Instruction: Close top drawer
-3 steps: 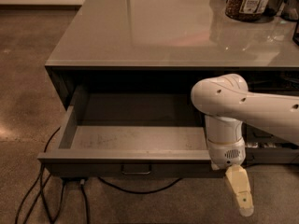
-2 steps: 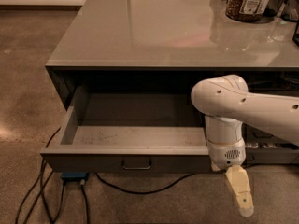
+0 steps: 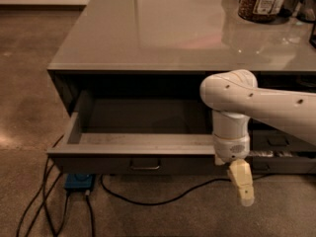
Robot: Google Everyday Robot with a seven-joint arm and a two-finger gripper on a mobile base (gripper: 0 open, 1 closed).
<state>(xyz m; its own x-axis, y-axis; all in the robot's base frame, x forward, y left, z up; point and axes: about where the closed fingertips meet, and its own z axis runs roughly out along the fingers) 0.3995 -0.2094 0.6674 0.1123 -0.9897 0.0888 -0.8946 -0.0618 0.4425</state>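
The top drawer (image 3: pixel 143 146) is wide, dark grey and stands pulled out from under the countertop. Its lighter scuffed floor (image 3: pixel 143 116) is bare, and a small bar pull (image 3: pixel 144 165) sits at the middle of its flat front. My gripper (image 3: pixel 242 182) hangs from the white arm (image 3: pixel 232 107) and points down. It is at the right end of the drawer front, against or just before it; I cannot tell if it touches.
A glossy grey countertop (image 3: pixel 163 28) carries a jar (image 3: pixel 261 1) at the back right. Narrower dark drawers (image 3: pixel 279 142) lie behind the arm on the right. Black cables (image 3: pixel 148 200) and a blue box (image 3: pixel 79 181) lie on the brown floor below the drawer.
The drawer front has slid back toward the cabinet, so less of its floor shows. My gripper and arm have moved with it, inward.
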